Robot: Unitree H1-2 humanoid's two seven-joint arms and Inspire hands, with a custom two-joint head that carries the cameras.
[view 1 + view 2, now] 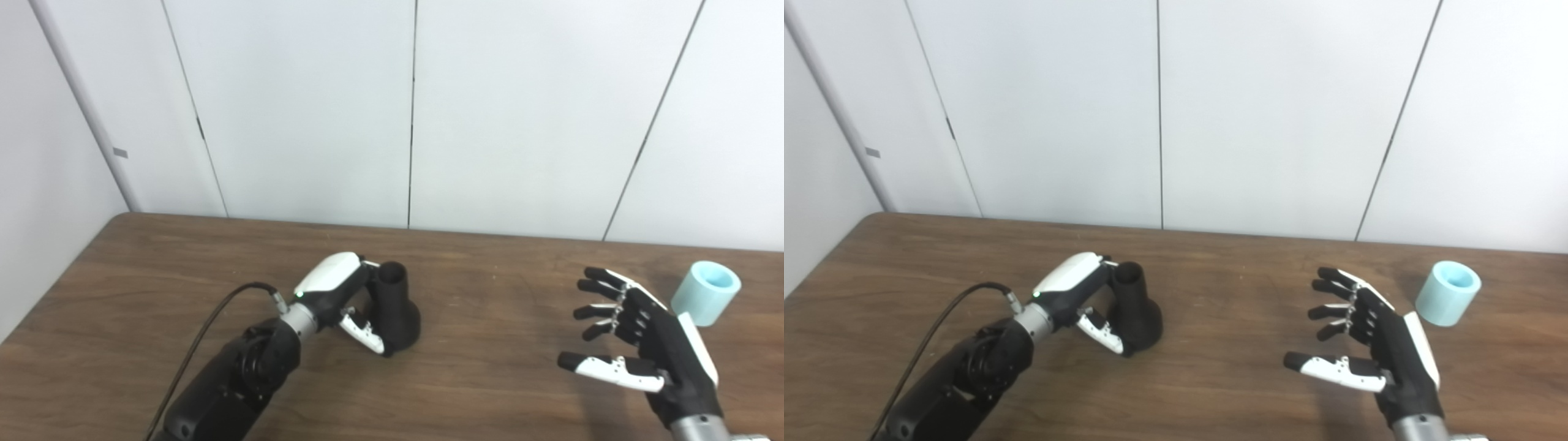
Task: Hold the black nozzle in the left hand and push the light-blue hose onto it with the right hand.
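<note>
One black nozzle (pixel 395 309) stands upright at the middle of the desk (pixel 490 392), narrow mouth up, the left robot hand (pixel 340 297) wrapped around it. One light-blue hose (pixel 1448 293) piece stands upright at far right, opening up, near the right robot hand (pixel 1372 343), whose fingers are spread and empty.

The brown wood-grain counter (pixel 490 380) carries a black nozzle (pixel 397 312) standing upright left of middle and a light-blue hose (pixel 705 292) piece far right

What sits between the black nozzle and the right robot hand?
Nothing: only bare table separates the black nozzle from the right robot hand, clear in both eye views.
</note>
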